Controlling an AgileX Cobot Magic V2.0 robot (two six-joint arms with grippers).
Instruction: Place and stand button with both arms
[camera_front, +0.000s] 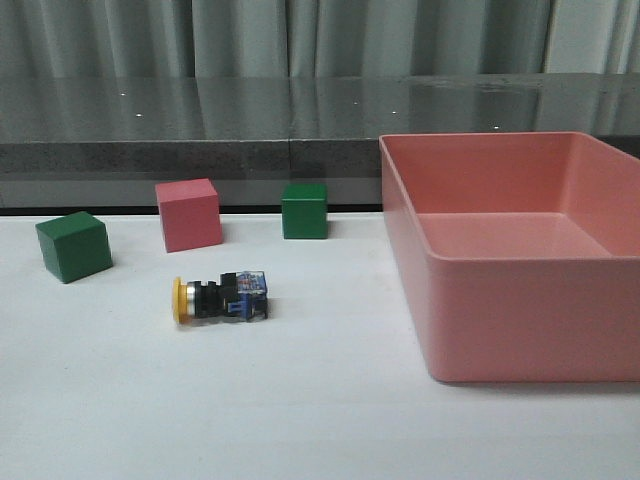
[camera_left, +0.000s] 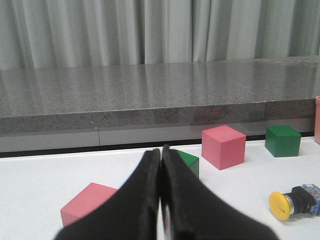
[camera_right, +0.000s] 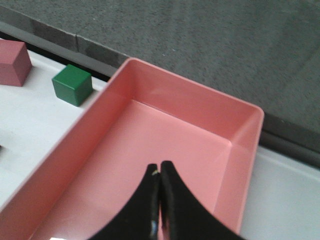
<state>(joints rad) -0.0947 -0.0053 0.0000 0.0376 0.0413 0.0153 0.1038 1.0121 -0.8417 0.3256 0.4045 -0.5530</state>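
The button (camera_front: 220, 299) lies on its side on the white table, its yellow cap to the left and its blue base to the right. It also shows in the left wrist view (camera_left: 295, 201), yellow cap toward the camera. My left gripper (camera_left: 161, 152) is shut and empty, well above the table, apart from the button. My right gripper (camera_right: 160, 167) is shut and empty, above the inside of the pink bin (camera_right: 175, 107). Neither arm shows in the front view.
The large pink bin (camera_front: 405, 215) stands at the right. Behind the button are a green cube (camera_front: 73, 246), a pink cube (camera_front: 188, 214) and a second green cube (camera_front: 304, 210). Another pink cube (camera_left: 85, 202) lies near my left gripper. A grey ledge runs along the back.
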